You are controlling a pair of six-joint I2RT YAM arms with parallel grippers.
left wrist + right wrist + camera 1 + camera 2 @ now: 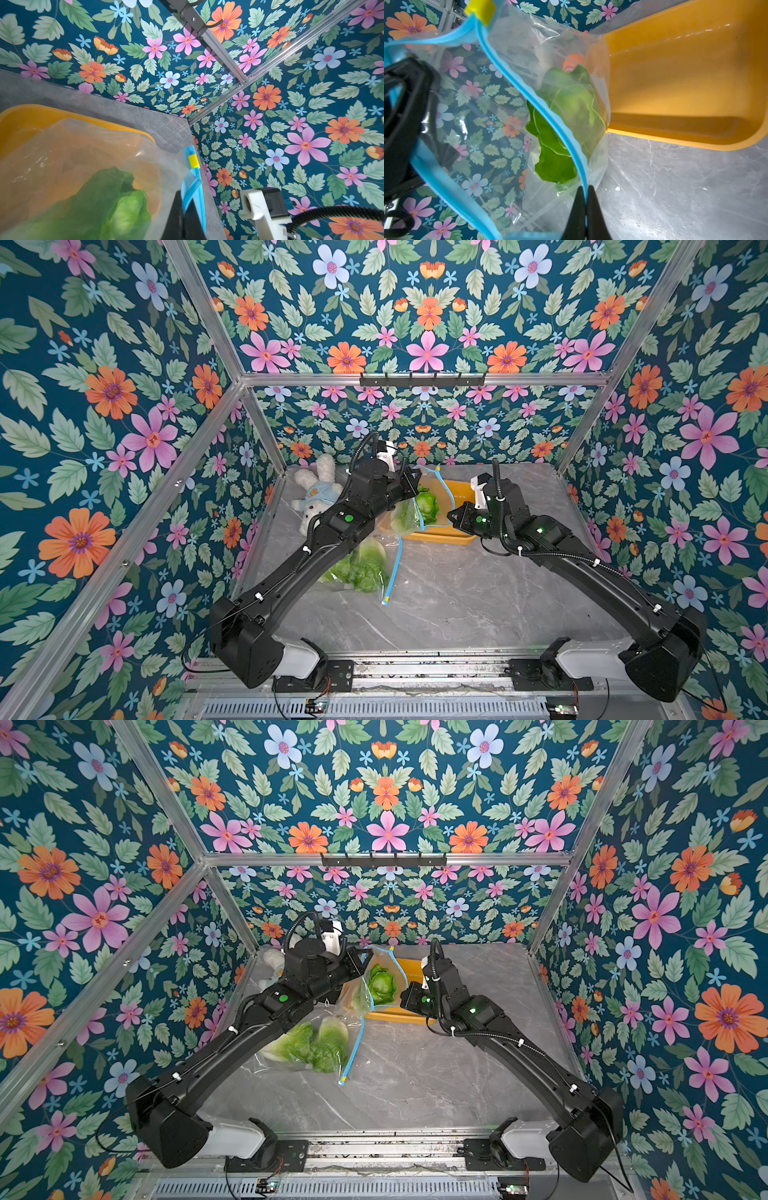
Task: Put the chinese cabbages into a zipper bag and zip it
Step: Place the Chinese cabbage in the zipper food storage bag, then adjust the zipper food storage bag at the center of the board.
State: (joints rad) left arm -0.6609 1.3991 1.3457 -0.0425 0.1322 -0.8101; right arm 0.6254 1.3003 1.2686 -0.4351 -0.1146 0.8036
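Clamping the blue strip [581, 176] of the zipper bag [517, 52] with left gripper [187, 209] and right gripper [585, 193] alike; recommending keeping lips taut and level, cabbage [571, 104] below seal, before zipping.

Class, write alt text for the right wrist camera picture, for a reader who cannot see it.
The right gripper pinches the blue zip strip of an open, clear zipper bag with a green cabbage inside. A yellow tray sits beside the bag on the grey marble table.
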